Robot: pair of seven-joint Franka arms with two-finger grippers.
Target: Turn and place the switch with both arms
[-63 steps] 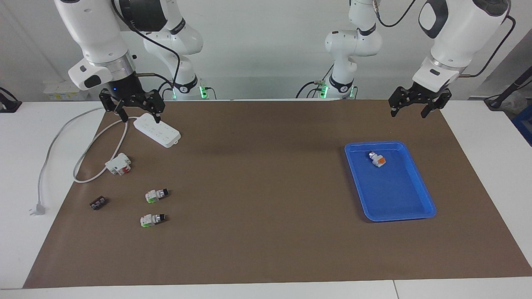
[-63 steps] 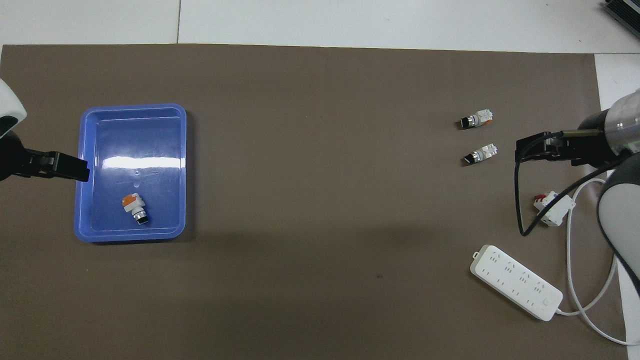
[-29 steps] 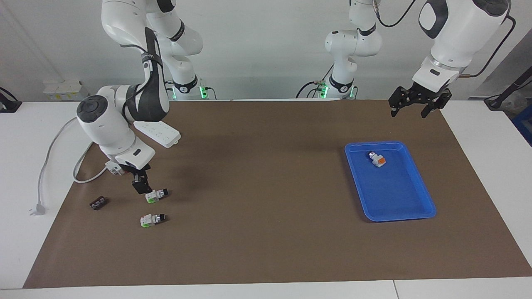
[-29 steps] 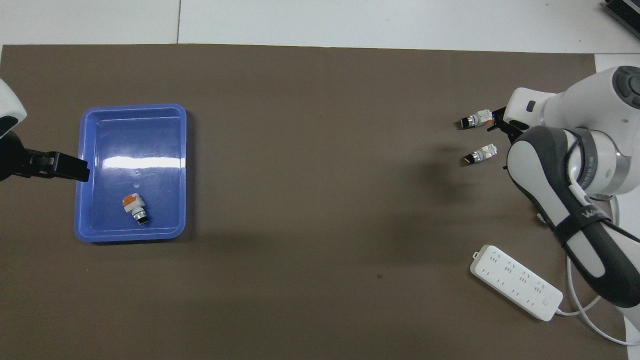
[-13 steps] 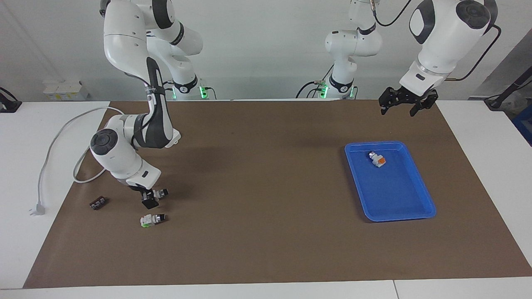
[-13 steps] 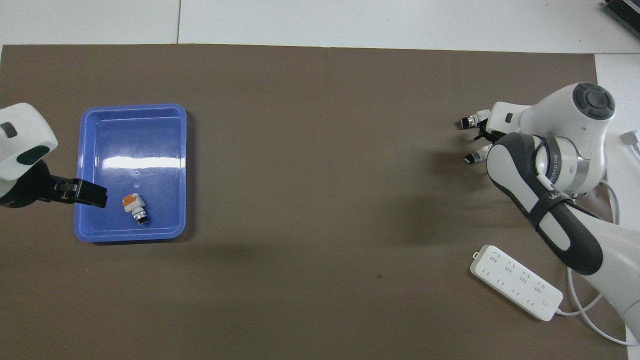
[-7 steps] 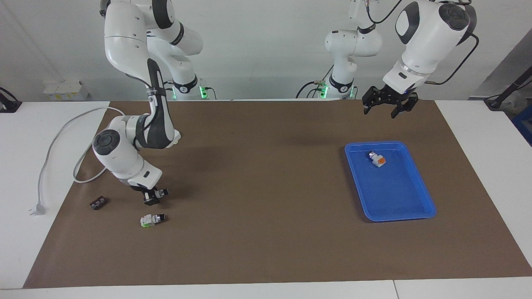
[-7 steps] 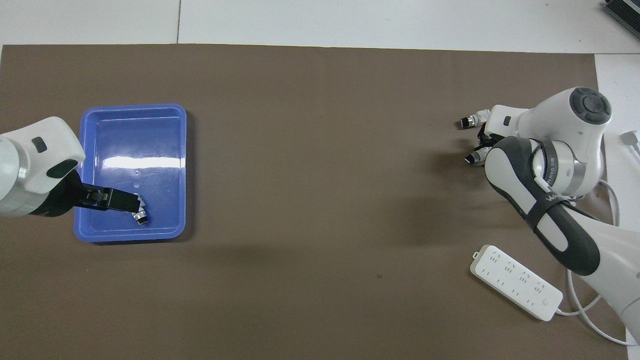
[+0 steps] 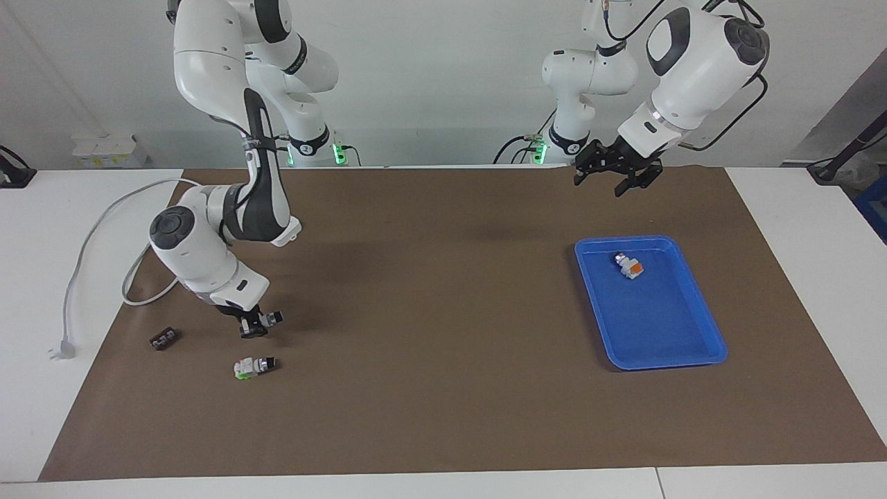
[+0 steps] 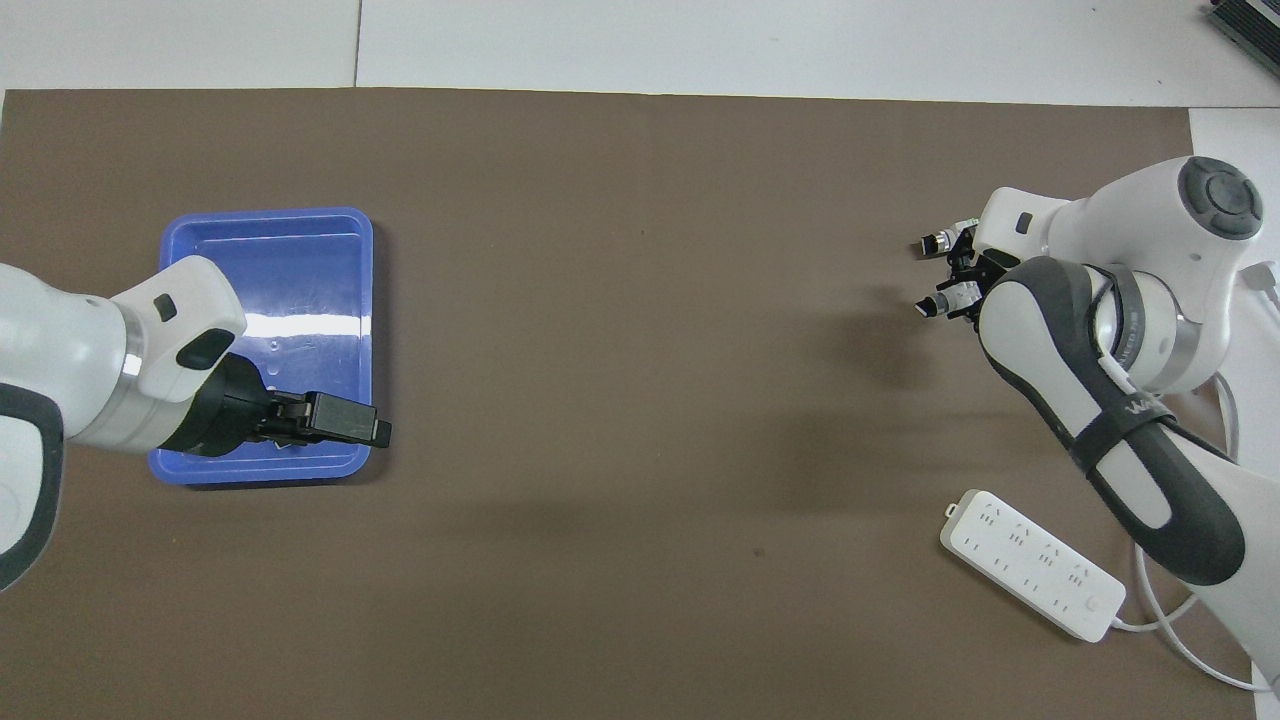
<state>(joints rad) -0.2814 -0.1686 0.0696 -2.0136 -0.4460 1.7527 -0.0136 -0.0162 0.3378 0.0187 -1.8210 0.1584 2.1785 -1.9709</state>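
At the lower left of the facing view, a switch (image 9: pixel 266 319) is clamped in the right gripper (image 9: pixel 252 324), just off the mat (image 9: pixel 443 388); a second switch (image 9: pixel 252 366) lies below it. At the upper right, the left gripper (image 9: pixel 610 179) is held in the air, fingers apart, above the tray (image 9: pixel 707 326), in which an orange-tabbed switch (image 9: pixel 629 265) lies.

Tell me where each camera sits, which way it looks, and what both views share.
Facing view: high across the table, looking at the robots; both arms are cut off at the top, the right gripper shut on a switch, the left gripper open above the mat.
Overhead view: above the robots' end, looking steeply down; forearms enter from the left and right.
Shared: blue tray, second green-tabbed switch.
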